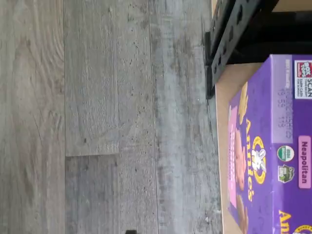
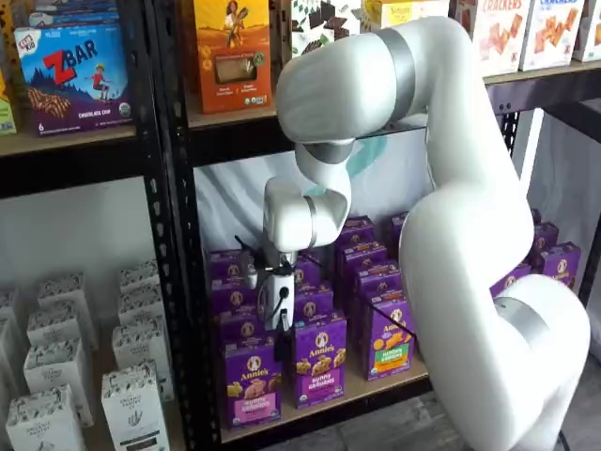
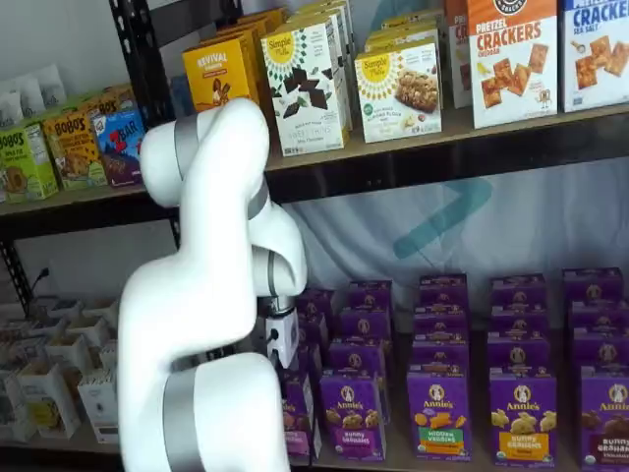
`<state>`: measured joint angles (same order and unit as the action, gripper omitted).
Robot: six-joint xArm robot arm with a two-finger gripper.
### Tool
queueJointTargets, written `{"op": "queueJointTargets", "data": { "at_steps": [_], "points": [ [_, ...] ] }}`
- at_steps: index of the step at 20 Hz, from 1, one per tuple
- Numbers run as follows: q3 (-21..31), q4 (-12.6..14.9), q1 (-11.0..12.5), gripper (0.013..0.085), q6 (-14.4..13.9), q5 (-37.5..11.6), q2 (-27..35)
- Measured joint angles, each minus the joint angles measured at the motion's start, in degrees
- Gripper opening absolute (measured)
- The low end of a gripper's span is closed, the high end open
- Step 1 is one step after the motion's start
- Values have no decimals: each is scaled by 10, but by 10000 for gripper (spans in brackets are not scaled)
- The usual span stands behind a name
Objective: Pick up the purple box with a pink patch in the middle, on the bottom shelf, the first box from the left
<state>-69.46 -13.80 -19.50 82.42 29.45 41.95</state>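
The purple box (image 2: 252, 381) is an upright Annie's carton with a pink band, at the front left of the bottom shelf (image 2: 368, 387). The wrist view shows it close up (image 1: 273, 156), with "Neapolitan" on a pink label, at the edge of the light shelf board (image 1: 222, 146). In a shelf view the arm half hides it (image 3: 298, 421). My gripper (image 2: 279, 329) hangs beside the box, also seen in a shelf view (image 3: 283, 346). Only its white body shows clearly. The fingers are not plain, so I cannot tell whether they are open or shut.
A purple-band carton (image 2: 319, 362) and a green-orange one (image 2: 390, 343) stand right of the box, with more purple cartons behind. A black perforated upright (image 2: 174, 282) is close on the left, with white cartons (image 2: 56, 376) beyond. Grey plank floor (image 1: 107, 117) lies before the shelf.
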Motion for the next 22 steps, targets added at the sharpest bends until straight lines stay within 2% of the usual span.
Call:
{"op": "queueJointTargets", "data": {
  "at_steps": [3, 6, 8, 13, 17, 22],
  "points": [
    [-7, 33, 4, 850, -26, 5, 5],
    [-11, 37, 7, 850, -27, 6, 9],
    [-13, 34, 8, 850, -23, 3, 12],
    [-19, 1, 9, 850, 9, -20, 21],
    [-31, 8, 9, 850, 2, -21, 30],
    [-42, 3, 10, 850, 8, -31, 43]
  ]
}}
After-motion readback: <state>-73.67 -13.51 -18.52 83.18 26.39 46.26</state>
